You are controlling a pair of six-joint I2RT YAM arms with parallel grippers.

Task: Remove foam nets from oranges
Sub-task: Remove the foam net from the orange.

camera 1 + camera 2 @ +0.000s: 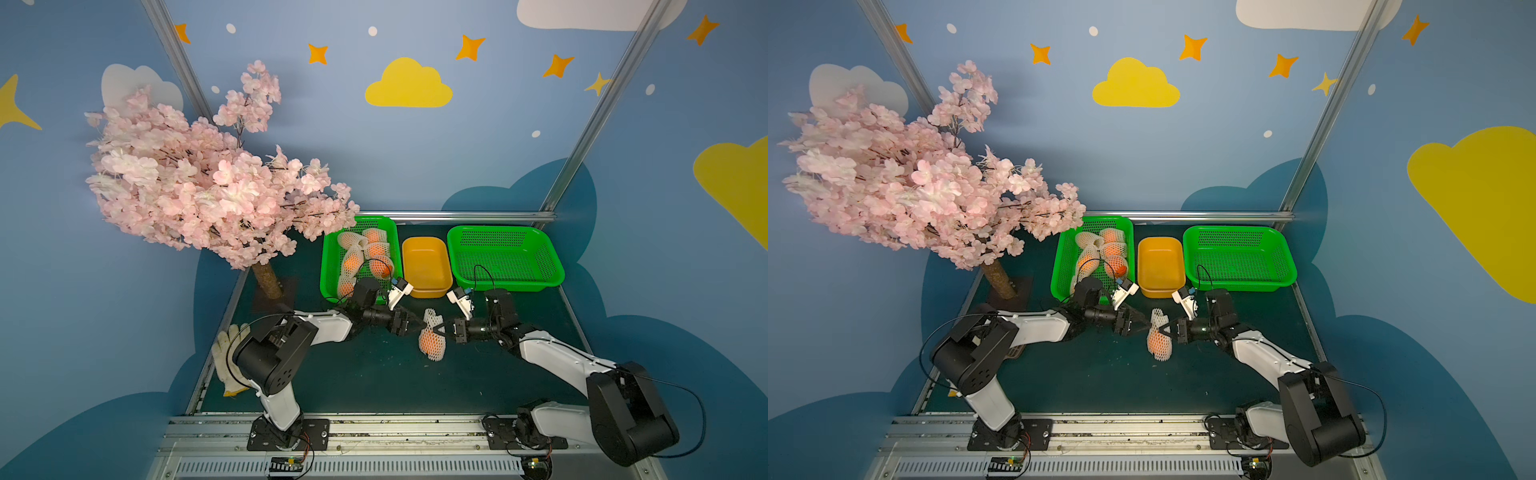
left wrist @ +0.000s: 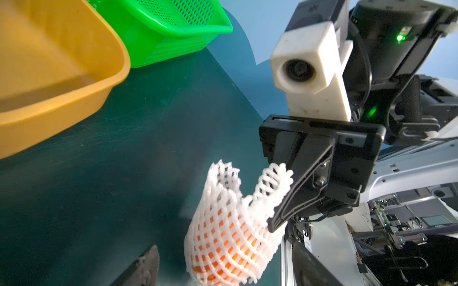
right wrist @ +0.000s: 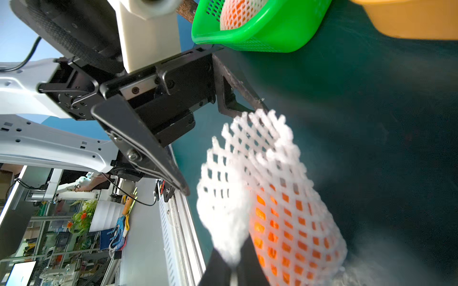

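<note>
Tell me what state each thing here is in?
Net: wrapped round its orange.
Right gripper: shut on the net.
Left gripper: open, beside the net.
Left basket: holds netted oranges.
Tub: empty.
Right basket: empty.
Glove: lying flat, untouched.

Top views look down; wrist views closely share the foam net (image 2: 223, 235).

No legible text, label, brand or number in any view. Lit screen (image 3: 21, 272) off the tabletop (image 3: 371, 123), well behind the left hand (image 3: 225, 151): too blurred to read. Small circuit board (image 1: 286, 464) at the foot of the left arm, well apart from that hand: too small to read.
</note>
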